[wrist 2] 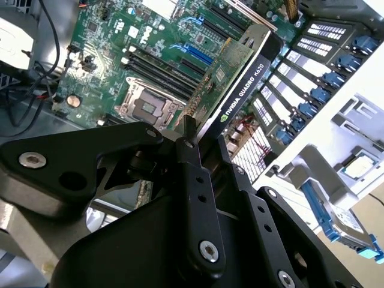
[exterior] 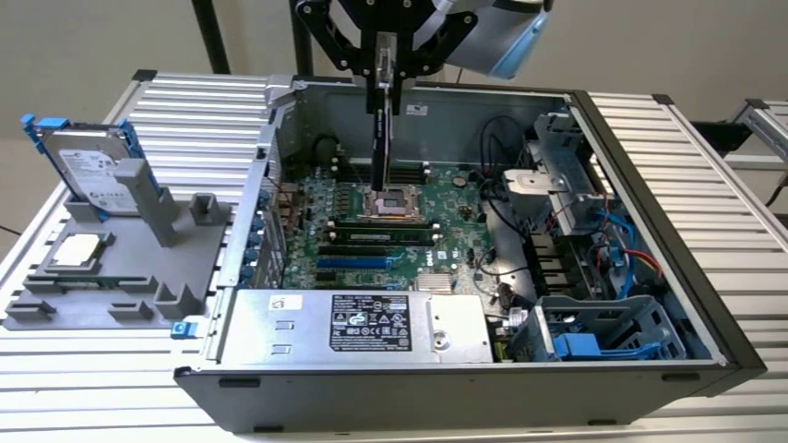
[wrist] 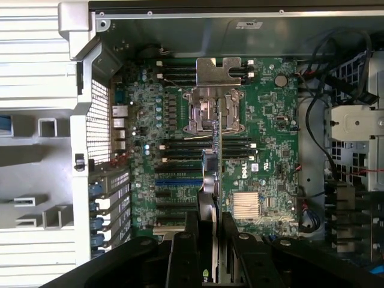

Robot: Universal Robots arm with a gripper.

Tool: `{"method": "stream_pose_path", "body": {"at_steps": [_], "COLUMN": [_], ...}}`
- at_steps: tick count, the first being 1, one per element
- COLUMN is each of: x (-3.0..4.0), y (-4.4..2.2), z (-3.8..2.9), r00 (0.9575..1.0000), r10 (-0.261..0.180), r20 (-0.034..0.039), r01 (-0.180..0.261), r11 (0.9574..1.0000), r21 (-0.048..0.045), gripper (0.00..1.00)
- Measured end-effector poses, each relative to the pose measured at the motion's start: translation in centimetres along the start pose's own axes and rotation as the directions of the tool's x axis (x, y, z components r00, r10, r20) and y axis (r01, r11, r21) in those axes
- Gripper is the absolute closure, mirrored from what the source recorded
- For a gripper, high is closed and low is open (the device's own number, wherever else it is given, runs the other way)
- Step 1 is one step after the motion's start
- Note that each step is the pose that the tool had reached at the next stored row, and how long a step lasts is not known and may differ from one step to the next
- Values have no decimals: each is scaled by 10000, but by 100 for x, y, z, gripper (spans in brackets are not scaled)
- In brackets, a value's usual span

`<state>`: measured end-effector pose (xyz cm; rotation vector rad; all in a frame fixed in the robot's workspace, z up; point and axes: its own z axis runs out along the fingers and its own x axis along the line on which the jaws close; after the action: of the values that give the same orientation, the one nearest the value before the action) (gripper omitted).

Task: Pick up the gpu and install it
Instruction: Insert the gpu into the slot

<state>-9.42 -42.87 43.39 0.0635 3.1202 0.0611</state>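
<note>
My gripper [exterior: 386, 78] is shut on the gpu [exterior: 384, 129], a thin card held edge-on and upright above the open computer case [exterior: 640, 166]. The card hangs over the green motherboard [exterior: 357, 231], near the CPU socket [exterior: 394, 203], without touching it. In the second wrist view the gpu [wrist 2: 240, 78] shows its black face and green board, clamped by the black fingers [wrist 2: 193, 162] of the gripper [wrist 2: 201, 141]. The first wrist view looks straight down the gpu's edge [wrist: 214, 174], between the gripper's [wrist: 211, 225] fingers, with blue slots [wrist: 177, 180] on the motherboard [wrist: 270, 120] beside it.
A silver hard drive with blue trim [exterior: 89, 166] and a small square CPU chip [exterior: 77, 249] sit on a grey holder [exterior: 136, 295] at the exterior view's left. Inside the case are a power supply [exterior: 369, 328], cables [exterior: 505, 198] and a drive cage [exterior: 591, 323].
</note>
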Motion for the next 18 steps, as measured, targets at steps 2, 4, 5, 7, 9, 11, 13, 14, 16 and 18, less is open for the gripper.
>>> {"method": "stream_pose_path", "body": {"at_steps": [2,4,5,7,9,11,13,14,16,18], "x": [0,0,0,0,0,0,0,0,0,0], "y": [0,0,0,0,0,0,0,0,0,0], "z": [0,0,0,0,0,0,0,0,0,0], "r00": [10000,10000,10000,10000,10000,10000,9999,9999,9999,9999], "r10": [-17,-34,-44,-61,-78,-94,-113,-123,-147,-170], "r20": [-2,-2,-2,-3,-4,-4,-5,-6,-6,-7], "r01": [17,34,44,61,78,94,113,123,147,170], "r11": [10000,10000,10000,10000,10000,10000,9999,9999,9999,9999], "r21": [0,-1,-1,-1,-1,-2,-2,-3,-3,-4], "gripper": [100,100,100,100,100,100,100,100,100,100]}}
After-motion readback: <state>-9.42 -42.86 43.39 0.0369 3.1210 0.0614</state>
